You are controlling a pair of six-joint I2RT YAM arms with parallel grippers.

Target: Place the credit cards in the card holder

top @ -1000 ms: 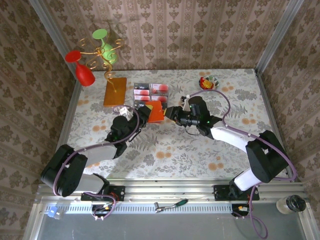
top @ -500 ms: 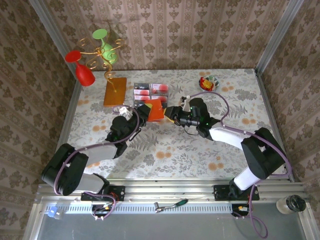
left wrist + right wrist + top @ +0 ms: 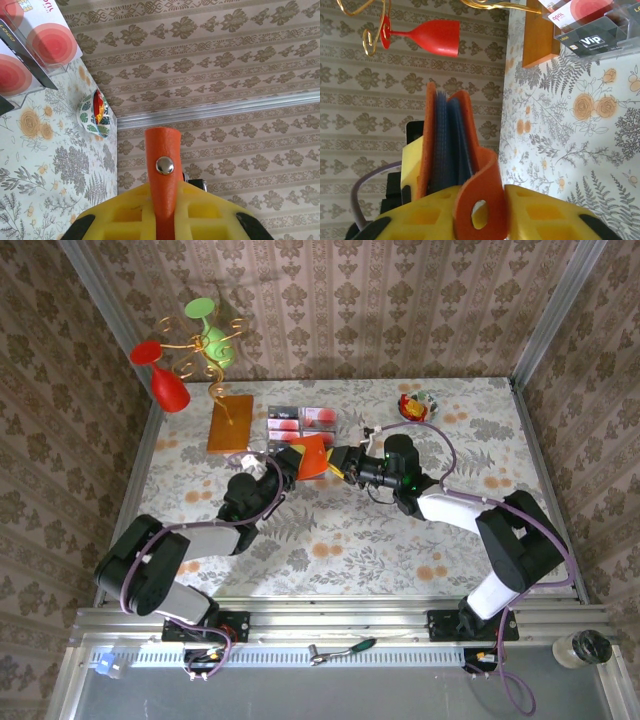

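Note:
The orange-red card holder (image 3: 313, 457) hangs above the table between my two grippers. My left gripper (image 3: 291, 464) is shut on its snap strap (image 3: 162, 170), which stands up between the yellow pads (image 3: 125, 215). My right gripper (image 3: 341, 462) is closing on the holder's flap with the hole (image 3: 480, 212); the grey-blue pockets (image 3: 447, 145) fan open above it. The credit cards (image 3: 300, 422), black and pale with red round marks, lie in a clear tray behind the holder. In the right wrist view a black card (image 3: 592, 41) and a pale card (image 3: 575, 11) show at top right.
An orange-brown board (image 3: 229, 422) with a gold wire stand holds a red glass (image 3: 165, 380) and a green glass (image 3: 212, 335) at the back left. A small colourful bowl (image 3: 415, 405) sits at the back right. Patterned walls enclose the table.
My right gripper has risen slightly at the card holder and its jaws have narrowed onto the flap. The holder has stayed in about the same place with the left gripper.

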